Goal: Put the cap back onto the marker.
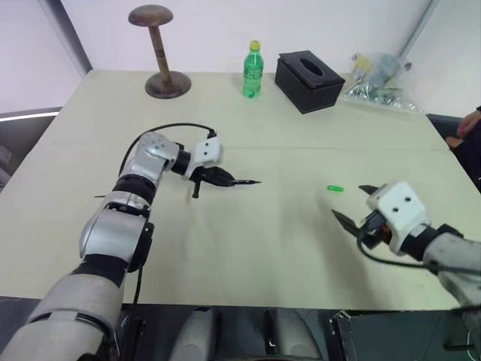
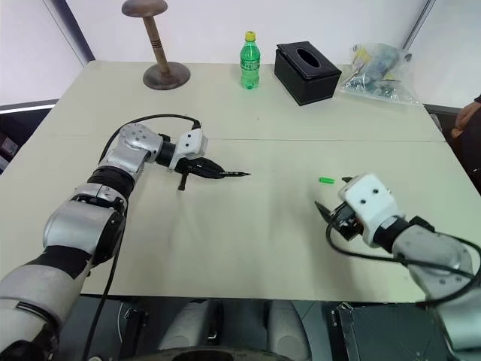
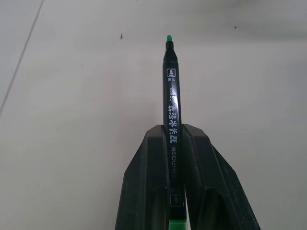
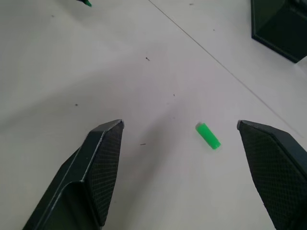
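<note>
My left gripper (image 1: 216, 179) is shut on the marker (image 3: 171, 91), a thin black pen with white lettering and a bare green tip. It holds the marker a little above the middle of the table, tip pointing right. The cap (image 1: 335, 188), a tiny bright green cylinder, lies on the table to the right of the marker's tip. My right gripper (image 1: 357, 204) hovers open just short of the cap, which shows ahead between its two black fingers (image 4: 103, 158) in the right wrist view (image 4: 207, 136).
Along the table's far edge stand a wooden hat stand (image 1: 158, 53), a green drink bottle (image 1: 252, 69), a black tissue box (image 1: 309, 80) and a clear plastic bag of small items (image 1: 376, 83). A person's hand (image 1: 470, 124) shows at the right edge.
</note>
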`<control>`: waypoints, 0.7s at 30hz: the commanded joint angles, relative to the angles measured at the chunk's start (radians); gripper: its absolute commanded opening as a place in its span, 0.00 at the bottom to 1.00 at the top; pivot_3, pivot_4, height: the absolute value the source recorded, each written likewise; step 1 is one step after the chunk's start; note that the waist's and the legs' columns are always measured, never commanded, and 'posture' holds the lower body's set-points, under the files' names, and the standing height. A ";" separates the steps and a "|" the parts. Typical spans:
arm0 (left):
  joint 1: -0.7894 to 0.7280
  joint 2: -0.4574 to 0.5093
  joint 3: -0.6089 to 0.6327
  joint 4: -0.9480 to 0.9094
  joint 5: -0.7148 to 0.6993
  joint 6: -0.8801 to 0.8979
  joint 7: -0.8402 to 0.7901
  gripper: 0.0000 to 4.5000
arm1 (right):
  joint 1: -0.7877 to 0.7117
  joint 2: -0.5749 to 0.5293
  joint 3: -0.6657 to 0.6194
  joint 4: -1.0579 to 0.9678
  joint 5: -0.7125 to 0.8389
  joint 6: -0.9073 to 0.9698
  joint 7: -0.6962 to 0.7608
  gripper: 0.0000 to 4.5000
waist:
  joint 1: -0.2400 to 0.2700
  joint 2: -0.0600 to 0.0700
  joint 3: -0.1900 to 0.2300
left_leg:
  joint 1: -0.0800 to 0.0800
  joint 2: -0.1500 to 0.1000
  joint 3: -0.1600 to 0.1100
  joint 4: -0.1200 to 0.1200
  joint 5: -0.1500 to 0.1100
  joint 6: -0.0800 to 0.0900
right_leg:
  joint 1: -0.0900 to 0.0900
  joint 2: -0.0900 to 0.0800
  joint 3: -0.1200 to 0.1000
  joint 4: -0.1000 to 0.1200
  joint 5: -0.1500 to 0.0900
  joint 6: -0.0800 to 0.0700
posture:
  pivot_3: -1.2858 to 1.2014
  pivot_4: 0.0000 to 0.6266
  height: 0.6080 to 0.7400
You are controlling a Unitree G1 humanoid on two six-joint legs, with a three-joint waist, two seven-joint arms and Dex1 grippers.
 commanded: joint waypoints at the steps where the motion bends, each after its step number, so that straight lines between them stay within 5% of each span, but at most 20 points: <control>1: 0.006 0.004 0.013 -0.104 -0.046 -0.004 -0.029 0.01 | -0.097 -0.052 -0.015 0.193 0.019 -0.115 0.127 0.86 | -0.001 0.000 0.000 | 0.000 0.000 0.000 0.000 0.000 0.000 | 0.000 0.000 0.000 0.000 0.000 0.000 | 0.52 0.24 1.00; 12: 0.141 0.059 0.004 -0.473 -0.128 0.159 -0.045 0.01 | -0.361 -0.114 0.167 0.672 0.022 -0.293 0.490 0.86 | -0.022 0.001 0.000 | 0.000 0.001 0.001 0.000 0.000 0.000 | -0.002 0.000 0.002 0.000 0.000 0.000 | 0.52 0.24 1.00; 21: 0.225 0.134 -0.008 -0.692 -0.166 0.301 -0.022 0.01 | -0.505 -0.066 0.279 0.841 -0.030 -0.392 0.562 0.86 | -0.018 0.001 0.000 | -0.001 0.002 0.002 0.000 0.000 0.000 | -0.003 0.000 0.002 0.002 0.000 0.000 | 0.52 0.24 1.00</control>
